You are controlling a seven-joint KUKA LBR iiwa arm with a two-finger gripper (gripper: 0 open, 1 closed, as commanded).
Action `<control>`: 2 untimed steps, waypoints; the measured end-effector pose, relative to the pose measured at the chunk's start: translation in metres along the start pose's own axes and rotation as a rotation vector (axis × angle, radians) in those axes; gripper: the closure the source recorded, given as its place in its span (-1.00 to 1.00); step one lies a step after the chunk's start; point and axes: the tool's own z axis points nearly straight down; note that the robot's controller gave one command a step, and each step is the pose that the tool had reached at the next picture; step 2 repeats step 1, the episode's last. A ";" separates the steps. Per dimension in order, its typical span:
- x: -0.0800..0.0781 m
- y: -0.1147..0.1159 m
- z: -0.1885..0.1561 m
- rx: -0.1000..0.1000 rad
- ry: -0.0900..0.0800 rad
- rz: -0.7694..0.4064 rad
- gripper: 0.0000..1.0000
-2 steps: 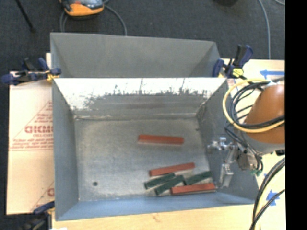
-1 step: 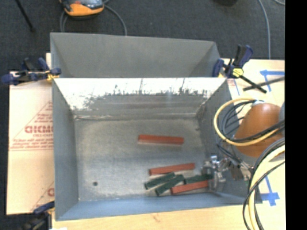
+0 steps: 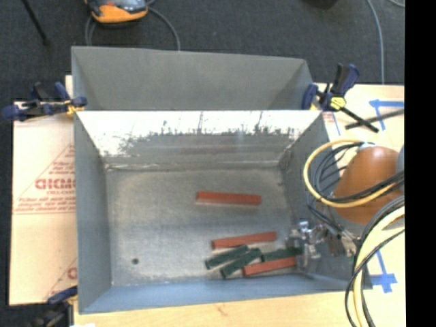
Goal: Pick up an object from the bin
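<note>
My gripper (image 3: pixel 306 240) is low at the bin's front right corner, at the right ends of a small pile of flat bars. Nearest to it are a red bar (image 3: pixel 270 267) lying along the front wall and a dark green bar (image 3: pixel 280 255) just above that one. A second red bar (image 3: pixel 244 240) lies to the gripper's left, pointing towards it. Two dark green bars (image 3: pixel 234 259) sit side by side at the left end of the pile.
Another red bar (image 3: pixel 228 198) lies alone in the middle of the bin floor. The arm's orange cover and looped cables hang over the bin's right wall. The floor's left half is bare apart from a small dark spot.
</note>
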 end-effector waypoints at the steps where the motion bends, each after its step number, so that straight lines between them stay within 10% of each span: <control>1: -0.070 0.024 -0.184 0.000 -0.002 -0.092 1.00; 2: -0.070 0.024 -0.184 0.000 -0.002 -0.092 1.00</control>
